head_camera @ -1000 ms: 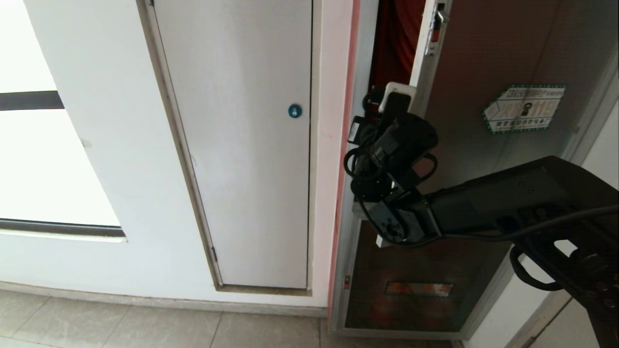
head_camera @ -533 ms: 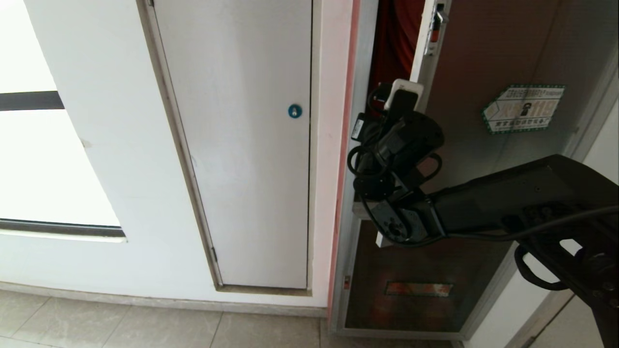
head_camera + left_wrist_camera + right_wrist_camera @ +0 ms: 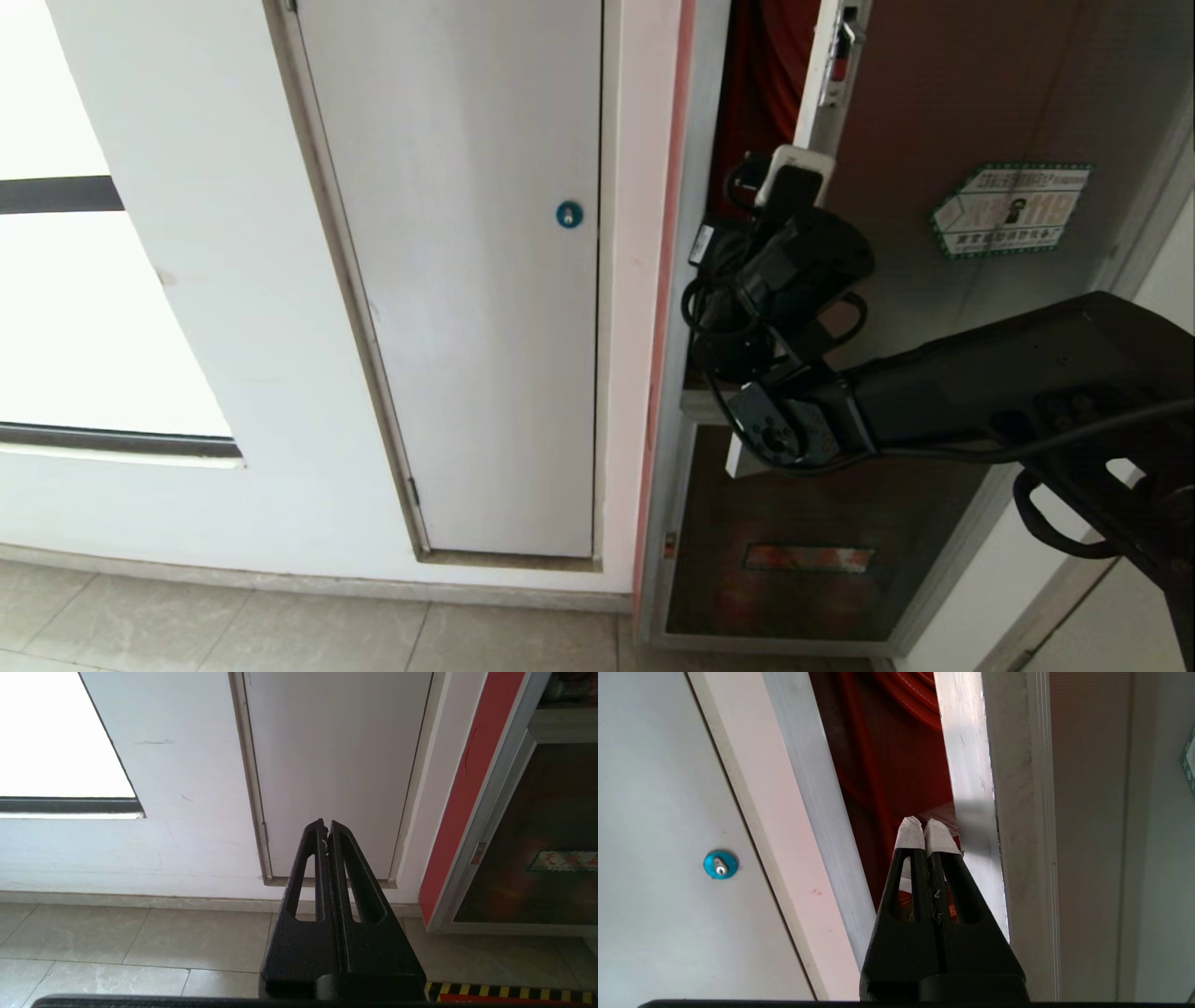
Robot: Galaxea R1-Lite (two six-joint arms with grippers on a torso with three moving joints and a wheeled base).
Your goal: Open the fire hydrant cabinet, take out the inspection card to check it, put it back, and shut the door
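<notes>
The fire hydrant cabinet's silver frame (image 3: pixel 695 140) stands right of centre, and its red inside (image 3: pixel 761 84) shows through a narrow gap. The door (image 3: pixel 943 112), dark glass in a silver frame with a green-white sticker (image 3: pixel 1013 210) and a red latch (image 3: pixel 843 56), hangs ajar. My right gripper (image 3: pixel 796 161) is shut with nothing in it. Its white-taped tips (image 3: pixel 926 828) sit in the gap, right beside the door's free edge (image 3: pixel 971 765). My left gripper (image 3: pixel 326 826) is shut and parked low, facing the wall and floor. The inspection card is hidden.
A plain white panel with a blue round lock (image 3: pixel 569 215) is set in the wall left of the cabinet. A bright window (image 3: pixel 84 308) is at far left. Below the door is a smaller dark panel with a reddish label (image 3: pixel 808 557). Tiled floor (image 3: pixel 280 635) runs along the wall.
My right gripper has shifted right and a little upward, closer to the door's free edge. The door and the left arm look unchanged.
</notes>
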